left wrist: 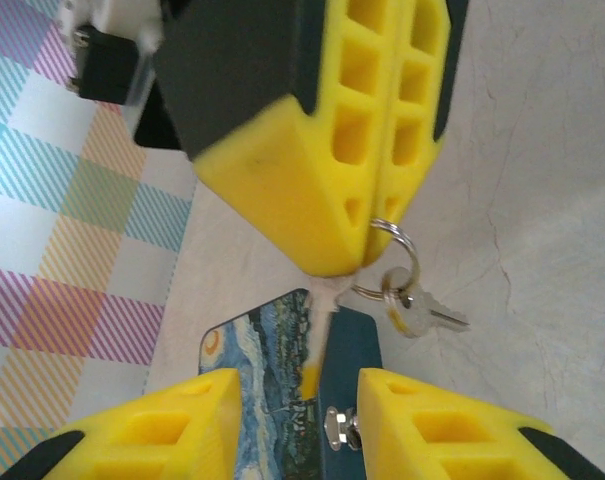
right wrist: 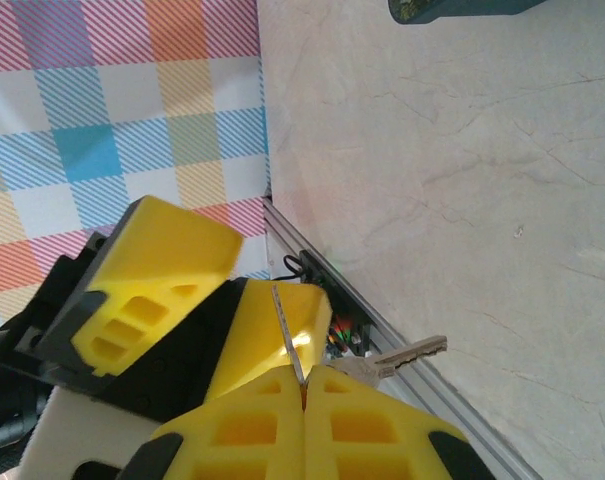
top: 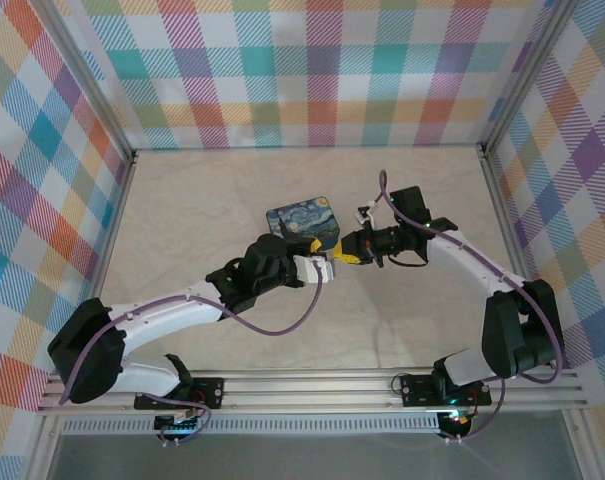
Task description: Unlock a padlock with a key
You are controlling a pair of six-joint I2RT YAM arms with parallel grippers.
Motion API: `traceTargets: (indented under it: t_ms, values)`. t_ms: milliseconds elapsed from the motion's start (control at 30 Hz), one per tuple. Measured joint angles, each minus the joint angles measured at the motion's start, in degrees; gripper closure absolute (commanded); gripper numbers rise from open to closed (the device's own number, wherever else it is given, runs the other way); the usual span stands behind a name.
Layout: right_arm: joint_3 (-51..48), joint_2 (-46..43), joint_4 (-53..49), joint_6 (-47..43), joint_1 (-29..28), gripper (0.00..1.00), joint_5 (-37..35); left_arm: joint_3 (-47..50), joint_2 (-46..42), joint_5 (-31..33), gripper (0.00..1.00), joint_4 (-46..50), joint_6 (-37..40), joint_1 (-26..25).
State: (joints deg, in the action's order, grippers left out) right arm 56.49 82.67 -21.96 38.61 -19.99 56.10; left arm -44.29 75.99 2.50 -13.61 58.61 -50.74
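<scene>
The key [left wrist: 328, 310] sticks straight out of your right end effector [left wrist: 362, 245], which is pinched shut on it, and its thin end points into your left end effector [left wrist: 297, 395], whose jaws stand apart, near the blue tin [left wrist: 262, 365].

A pale, marbled table [top: 202, 220]; on it, near the middle, lies a square dark-blue tin [top: 300, 224] with yellow swirls.

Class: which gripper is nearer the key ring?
Right. The right gripper is shut on the key ring, a key dangling from it. The left gripper faces it, open, a short gap away.
</scene>
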Motion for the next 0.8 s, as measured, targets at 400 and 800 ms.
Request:
traceTargets:
  t_ms: [400, 800]
  values:
    - [0.00, 0.42, -0.04, -0.04, -0.74, 1.00, 0.39, -0.20, 2.19, 0.68, 0.74, 0.26, 0.87, -0.20]
    - [0.33, 2.40, -0.20, -0.04, -1.25, 1.00, 0.37, -0.20, 2.19, 1.49, 0.86, -0.04, 1.05, -0.20]
